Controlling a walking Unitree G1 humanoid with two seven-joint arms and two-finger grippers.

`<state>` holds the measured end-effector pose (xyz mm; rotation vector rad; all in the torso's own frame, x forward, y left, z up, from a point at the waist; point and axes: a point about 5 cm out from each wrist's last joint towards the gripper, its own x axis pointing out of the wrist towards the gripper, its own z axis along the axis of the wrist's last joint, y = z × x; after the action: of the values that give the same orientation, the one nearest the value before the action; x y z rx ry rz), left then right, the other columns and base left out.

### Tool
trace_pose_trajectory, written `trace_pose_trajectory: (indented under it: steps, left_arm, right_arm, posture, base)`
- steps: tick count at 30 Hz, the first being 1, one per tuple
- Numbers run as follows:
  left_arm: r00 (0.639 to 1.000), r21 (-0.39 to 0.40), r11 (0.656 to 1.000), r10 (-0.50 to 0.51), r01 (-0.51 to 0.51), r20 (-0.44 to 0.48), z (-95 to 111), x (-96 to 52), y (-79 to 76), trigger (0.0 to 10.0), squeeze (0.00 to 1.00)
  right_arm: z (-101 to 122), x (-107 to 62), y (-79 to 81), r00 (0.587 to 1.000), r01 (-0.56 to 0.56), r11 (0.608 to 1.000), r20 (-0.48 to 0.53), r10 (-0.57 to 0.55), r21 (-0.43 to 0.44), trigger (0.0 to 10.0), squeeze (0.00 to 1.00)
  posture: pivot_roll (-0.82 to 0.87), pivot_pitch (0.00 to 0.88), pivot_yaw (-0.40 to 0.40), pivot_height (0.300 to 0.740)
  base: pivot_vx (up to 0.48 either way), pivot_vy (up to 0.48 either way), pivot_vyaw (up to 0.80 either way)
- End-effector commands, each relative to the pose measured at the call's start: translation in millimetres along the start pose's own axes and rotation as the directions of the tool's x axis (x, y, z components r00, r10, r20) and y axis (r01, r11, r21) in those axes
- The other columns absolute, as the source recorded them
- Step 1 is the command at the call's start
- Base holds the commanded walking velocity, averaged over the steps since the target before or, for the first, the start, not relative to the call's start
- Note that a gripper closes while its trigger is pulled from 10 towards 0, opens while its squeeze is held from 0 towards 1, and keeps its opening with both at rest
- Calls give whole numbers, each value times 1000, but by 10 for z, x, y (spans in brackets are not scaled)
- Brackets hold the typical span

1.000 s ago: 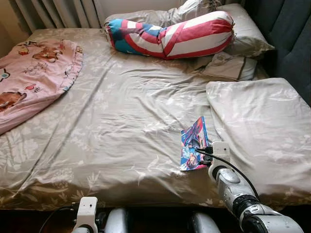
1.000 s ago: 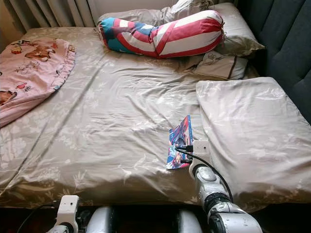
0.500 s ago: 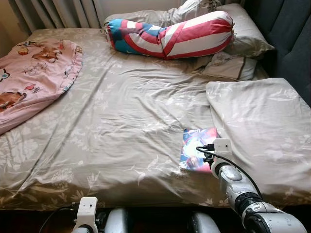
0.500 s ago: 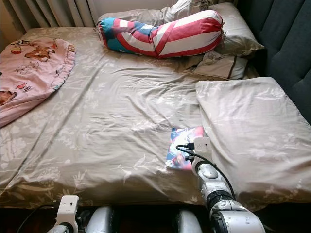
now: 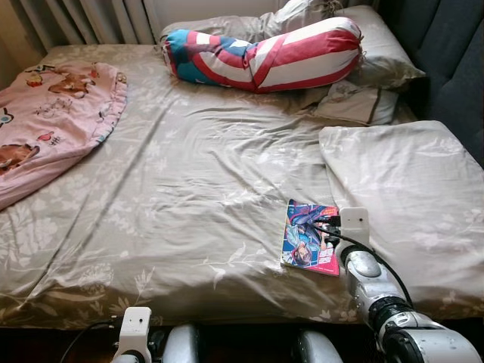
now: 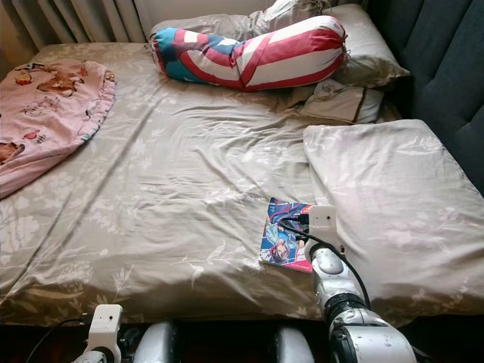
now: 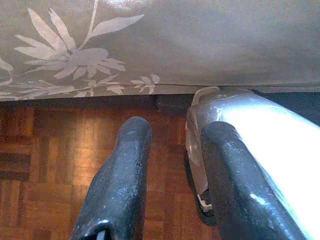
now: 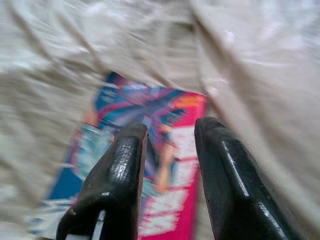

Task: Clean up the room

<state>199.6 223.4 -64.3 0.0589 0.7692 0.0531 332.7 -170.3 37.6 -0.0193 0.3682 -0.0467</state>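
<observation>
A colourful comic book lies flat, cover up, on the beige floral sheet of the bed, near the bed's front edge and just beside the left edge of a large beige pillow. The right gripper hangs low over the book's right edge; in the right wrist view its two black fingers stand a narrow gap apart with the blurred cover showing between them, and the jaws grip nothing. In the head views the right arm reaches up from the lower right, its white wrist camera sitting at the book's right side. The left gripper hangs idle below the mattress edge over a wood parquet floor, its jaws slightly parted and empty. Farther back on the bed, a red, white and blue striped bolster lies across the head end against grey pillows, and a pink blanket with animal prints covers the far left corner.
</observation>
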Motion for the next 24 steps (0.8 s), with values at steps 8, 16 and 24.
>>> trace_pose_trajectory:
  steps: [8,16,24]
  left_arm:
    - [998,-2,1000,-15,15,-54,-118,-23,-38,10000,0]
    - [998,-2,1000,-17,17,-53,-98,-12,-57,10000,0]
    - [998,1,1000,-17,17,-62,-96,-8,-51,10000,0]
  right_arm:
    - [-363,-163,45,999,-27,992,-23,30,125,10000,0]
    - [-1023,-462,-119,955,77,983,-296,-24,170,10000,0]
    - [-1446,-740,-119,880,130,970,-474,-17,206,10000,0]
  posture:
    - [-28,82,-11,653]
    - [-39,64,-14,702]
    - [-49,46,-11,720]
  base:
    - [0,0,0]
    - [0,0,0]
    - [0,0,0]
